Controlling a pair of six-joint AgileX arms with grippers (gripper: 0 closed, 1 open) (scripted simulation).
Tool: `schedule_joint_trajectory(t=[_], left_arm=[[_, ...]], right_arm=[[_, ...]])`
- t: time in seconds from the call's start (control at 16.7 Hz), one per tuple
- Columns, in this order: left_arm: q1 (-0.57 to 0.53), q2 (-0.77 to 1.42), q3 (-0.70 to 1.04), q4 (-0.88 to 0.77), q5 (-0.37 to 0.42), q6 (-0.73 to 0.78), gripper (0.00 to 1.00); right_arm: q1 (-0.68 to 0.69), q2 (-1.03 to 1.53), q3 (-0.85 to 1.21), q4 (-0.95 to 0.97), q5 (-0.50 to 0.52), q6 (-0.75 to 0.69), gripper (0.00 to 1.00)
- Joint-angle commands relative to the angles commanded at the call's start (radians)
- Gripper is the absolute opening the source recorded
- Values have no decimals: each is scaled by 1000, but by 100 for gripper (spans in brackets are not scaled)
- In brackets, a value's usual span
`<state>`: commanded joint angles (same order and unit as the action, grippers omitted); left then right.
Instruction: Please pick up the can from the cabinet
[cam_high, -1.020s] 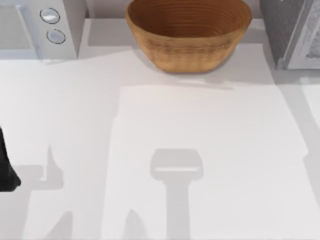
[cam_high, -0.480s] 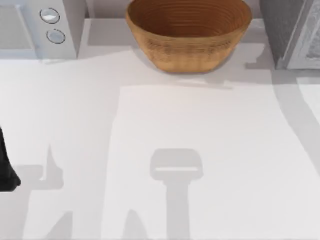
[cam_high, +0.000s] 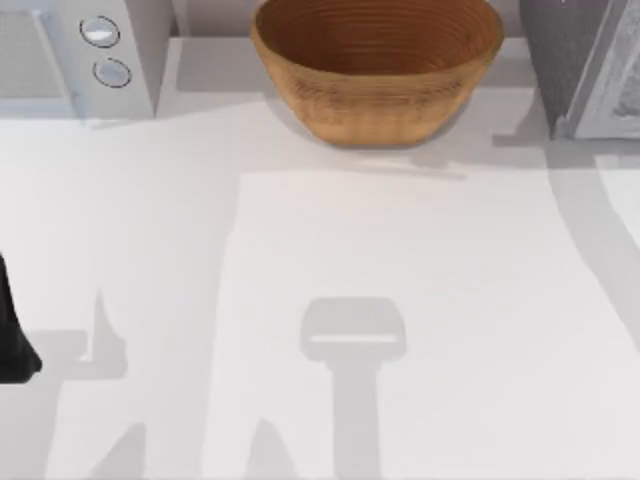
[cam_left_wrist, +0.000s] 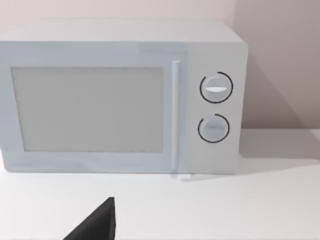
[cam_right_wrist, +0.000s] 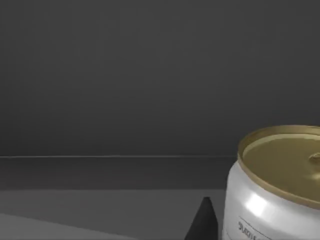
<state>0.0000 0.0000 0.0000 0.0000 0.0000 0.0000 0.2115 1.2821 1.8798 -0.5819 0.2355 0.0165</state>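
Jaws' state unclear; right gripper (cam_right_wrist: 202, 222) beside can (cam_right_wrist: 275, 185), apparently inside dark cabinet (cam_high: 575, 60).

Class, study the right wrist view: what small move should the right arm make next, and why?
Probably ease the right tool forward and sideways toward the can. The can stands upright inside the dark cabinet, off to one side of the tool's visible fingertip, not yet between the fingers, so it likely needs centring before any grasp.

The left arm (cam_high: 12, 335) sits parked at the tabletop's left edge. A dark fingertip (cam_right_wrist: 202, 222) of the right end effector shows in the right wrist view.
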Motion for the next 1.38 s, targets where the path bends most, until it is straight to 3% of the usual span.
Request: schedule_joint_trajectory(t=[0.36,1.08,1.38], left_arm=[[0,0,0,0,0,0,100],[0,0,0,0,0,0,100],[0,0,0,0,0,0,100]], right_arm=[[-38,-221,-313,104,-43,-2,0],[-161,-988,-1508,443,-179,-12,0],[-201,-1226,-1820,554,-224,-16,0]])
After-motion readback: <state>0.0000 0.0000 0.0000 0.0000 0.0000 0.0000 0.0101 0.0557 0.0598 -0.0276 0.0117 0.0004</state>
